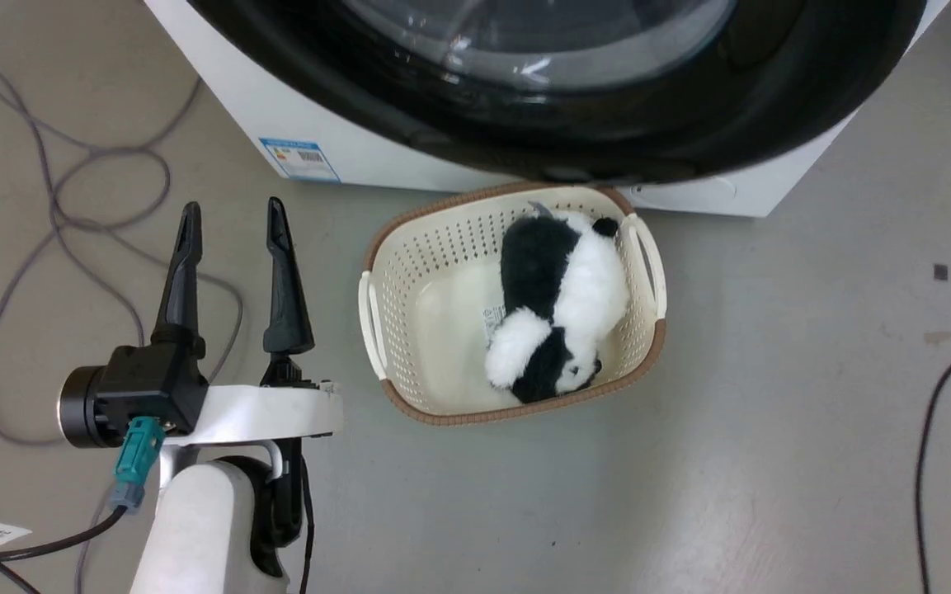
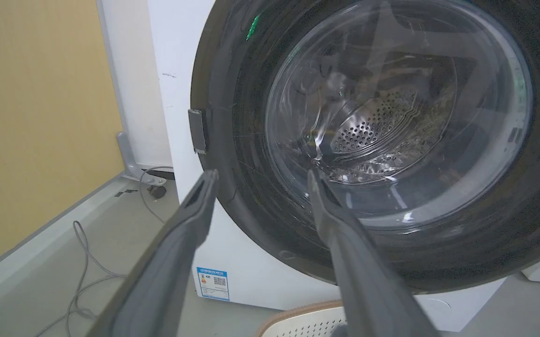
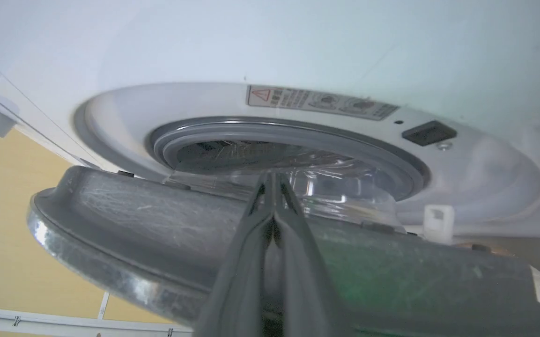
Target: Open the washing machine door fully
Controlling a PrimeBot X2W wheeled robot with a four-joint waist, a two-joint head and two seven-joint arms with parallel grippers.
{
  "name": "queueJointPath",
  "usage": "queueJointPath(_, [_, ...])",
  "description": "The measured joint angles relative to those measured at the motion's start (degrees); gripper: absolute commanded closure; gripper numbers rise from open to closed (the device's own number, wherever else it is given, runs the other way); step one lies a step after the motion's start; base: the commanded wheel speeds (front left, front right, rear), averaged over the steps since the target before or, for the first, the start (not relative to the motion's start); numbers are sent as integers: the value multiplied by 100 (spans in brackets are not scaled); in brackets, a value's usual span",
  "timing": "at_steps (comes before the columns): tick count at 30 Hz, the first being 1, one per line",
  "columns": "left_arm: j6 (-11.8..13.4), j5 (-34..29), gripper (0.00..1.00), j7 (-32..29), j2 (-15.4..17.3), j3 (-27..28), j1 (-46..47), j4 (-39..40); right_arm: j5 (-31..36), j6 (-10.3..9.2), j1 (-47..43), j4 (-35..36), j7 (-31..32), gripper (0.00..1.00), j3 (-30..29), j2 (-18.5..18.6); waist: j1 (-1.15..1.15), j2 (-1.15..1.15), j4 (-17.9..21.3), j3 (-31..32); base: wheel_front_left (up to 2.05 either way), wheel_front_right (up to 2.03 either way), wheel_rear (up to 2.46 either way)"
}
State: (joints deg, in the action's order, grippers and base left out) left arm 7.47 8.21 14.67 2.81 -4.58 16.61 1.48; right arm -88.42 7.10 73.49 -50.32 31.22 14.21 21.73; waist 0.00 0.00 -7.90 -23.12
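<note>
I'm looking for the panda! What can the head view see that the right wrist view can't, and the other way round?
Head view: the panda in a basket, and the open left gripper. Right wrist view: the grey ring, a warning label, the shut right gripper. Both: the door, ajar, and the machine.

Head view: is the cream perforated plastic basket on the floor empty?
No, a black-and-white plush panda lies inside the cream perforated plastic basket.
</note>
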Motion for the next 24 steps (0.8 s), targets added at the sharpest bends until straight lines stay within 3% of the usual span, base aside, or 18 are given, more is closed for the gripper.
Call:
queueJointPath(14, [-4, -48, 0, 1, 0, 110, -386, -130, -46, 36, -1255, 514, 212, 100, 201, -119, 0, 0, 170, 678, 0, 0, 0])
queueJointPath(24, [-7, -56, 0, 1, 0, 121, -632, -183, -223, 36, -2190, 1352, 499, 100, 320, -264, -1, 0, 246, 1089, 0, 0, 0])
